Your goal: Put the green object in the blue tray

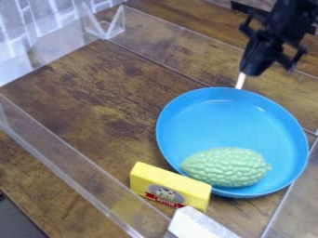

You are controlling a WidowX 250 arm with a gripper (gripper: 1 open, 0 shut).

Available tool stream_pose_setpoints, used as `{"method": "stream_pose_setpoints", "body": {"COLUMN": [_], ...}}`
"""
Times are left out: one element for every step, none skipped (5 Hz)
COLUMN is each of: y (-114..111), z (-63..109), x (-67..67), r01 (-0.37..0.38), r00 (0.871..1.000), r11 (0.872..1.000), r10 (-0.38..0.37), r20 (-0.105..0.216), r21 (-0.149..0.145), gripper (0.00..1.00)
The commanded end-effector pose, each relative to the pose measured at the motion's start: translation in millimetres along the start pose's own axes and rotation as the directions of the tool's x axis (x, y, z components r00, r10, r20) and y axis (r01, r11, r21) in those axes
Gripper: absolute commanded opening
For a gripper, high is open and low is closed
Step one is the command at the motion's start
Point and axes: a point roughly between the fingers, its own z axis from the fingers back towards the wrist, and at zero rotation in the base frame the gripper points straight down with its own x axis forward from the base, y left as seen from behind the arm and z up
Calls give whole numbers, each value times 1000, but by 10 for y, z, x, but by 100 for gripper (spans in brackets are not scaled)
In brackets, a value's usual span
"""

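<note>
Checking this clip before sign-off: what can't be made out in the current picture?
- Gripper: dark and motion-blurred, so the jaws' stance is unreadable; the arm above runs off the top edge.
- White item at the bottom edge: cropped, identity unclear.
- Yellow block: label too small to read.
- Green object: its underside in the blue tray is hidden.

The green object point(228, 168) is pale green with a bumpy, knobbly pattern all over, and the blue tray point(203, 112) beneath it is a plain bright blue. The yellow block point(170, 186) has a small red-and-white label on its front face. The surface point(106, 88) is dark brown wood with streaky grain, the walls point(62, 177) around it are clear, and the fingers point(255, 65) are black.
</note>
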Motion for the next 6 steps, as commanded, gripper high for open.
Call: {"method": "stream_pose_setpoints", "body": {"y": [245, 323, 368, 439, 509, 453], "z": [604, 576, 688, 791, 895, 992], "x": [-190, -115, 78, 117, 161, 238], "r01": [-60, -66, -19, 2, 22, 43], "r00": [992, 992, 992, 991, 989, 987], "r11": [998, 997, 999, 999, 999, 998], "r10": [57, 62, 14, -7, -28, -50], "r20": [109, 112, 124, 133, 142, 151], "r21": [30, 28, 37, 41, 45, 50], "gripper": [0, 0, 0, 0, 0, 0]}}
